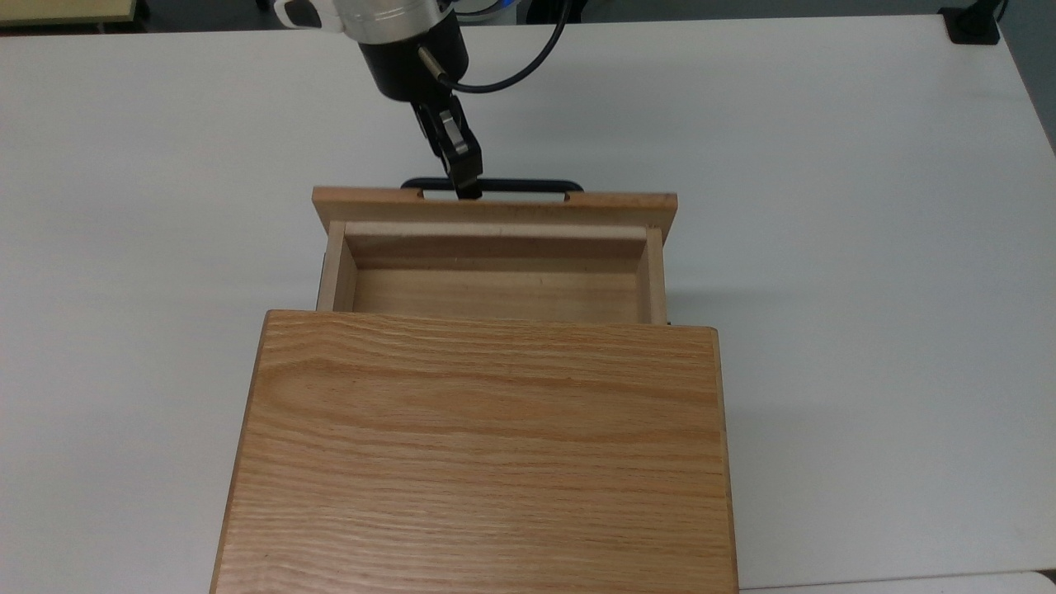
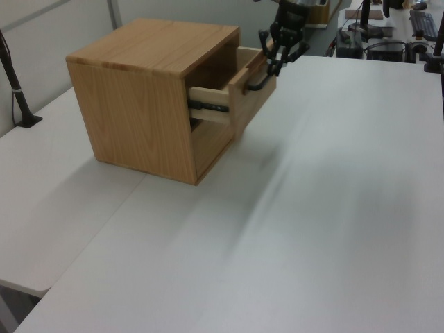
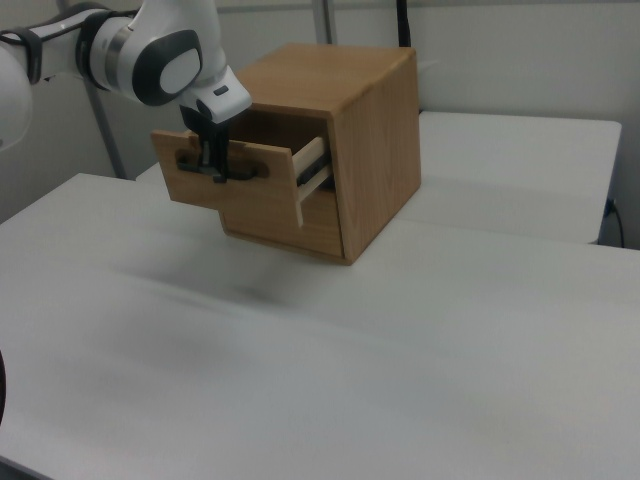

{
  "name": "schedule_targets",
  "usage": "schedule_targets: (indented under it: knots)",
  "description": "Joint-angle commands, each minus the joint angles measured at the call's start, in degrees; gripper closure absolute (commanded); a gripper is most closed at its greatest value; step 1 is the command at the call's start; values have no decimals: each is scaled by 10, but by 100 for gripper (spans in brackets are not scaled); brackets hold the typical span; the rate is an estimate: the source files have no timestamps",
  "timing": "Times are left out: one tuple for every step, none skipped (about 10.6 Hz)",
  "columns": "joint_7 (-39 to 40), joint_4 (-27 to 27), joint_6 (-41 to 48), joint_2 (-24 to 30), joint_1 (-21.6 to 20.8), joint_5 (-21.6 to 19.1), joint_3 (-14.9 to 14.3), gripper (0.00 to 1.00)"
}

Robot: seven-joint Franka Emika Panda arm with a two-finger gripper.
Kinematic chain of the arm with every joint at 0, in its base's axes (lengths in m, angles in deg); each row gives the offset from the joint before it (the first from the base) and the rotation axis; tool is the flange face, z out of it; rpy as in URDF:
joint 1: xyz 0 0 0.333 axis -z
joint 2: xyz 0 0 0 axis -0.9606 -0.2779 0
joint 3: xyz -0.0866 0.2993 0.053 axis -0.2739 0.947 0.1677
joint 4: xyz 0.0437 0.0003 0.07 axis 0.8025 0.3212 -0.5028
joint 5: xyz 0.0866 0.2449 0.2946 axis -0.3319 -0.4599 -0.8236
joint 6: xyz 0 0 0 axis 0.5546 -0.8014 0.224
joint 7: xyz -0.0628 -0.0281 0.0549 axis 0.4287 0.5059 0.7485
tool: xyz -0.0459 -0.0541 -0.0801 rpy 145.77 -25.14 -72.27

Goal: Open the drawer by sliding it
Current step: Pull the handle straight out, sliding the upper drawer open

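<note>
The light oak wooden drawer (image 1: pixel 493 280), a box-shaped tray with a wide front panel, is standing well out of the larger oak cabinet (image 1: pixel 483 462), its bare interior lying open to the top view. The long black metal bar handle (image 1: pixel 528 184) is running crosswise along the panel's outer face, at right angles to the line of slide. The black two-finger pincer (image 1: pixel 467 188) is reaching down onto that bar toward the top view's left end, its fingers clamped on the handle, with the arm rising beyond it away from the cabinet. The drawer is therefore lying between the pincer and the cabinet, and any further pull would need to run straight away from the cabinet front, along the side rail (image 2: pixel 208 107) showing in the left view. The off-centre grip could, by judgement, twist the tray on its runners. The white surface (image 1: pixel 825 206) is stretching bare ahead of the panel and to both sides, leaving ample room for more travel. The opening looks only partly accomplished, though how much runner remains inside the cabinet cannot be told.
</note>
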Motion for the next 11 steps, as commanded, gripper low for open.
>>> schedule_targets:
  knots:
    - [39,23,66,39,-6,17,4,98]
    - [39,29,84,46,-6,24,4,98]
    - [39,34,98,52,-7,30,5,98]
    - [39,37,107,54,-6,32,10,98]
    - [39,40,120,54,-6,34,15,98]
    - [38,41,132,58,-6,38,16,97]
    - [38,42,145,59,-6,38,16,97]
    - [38,42,160,60,-6,39,16,97]
    - [38,42,172,61,-6,41,20,97]
    - [37,44,176,63,-7,47,21,97]
    - [36,49,177,65,-7,49,22,96]
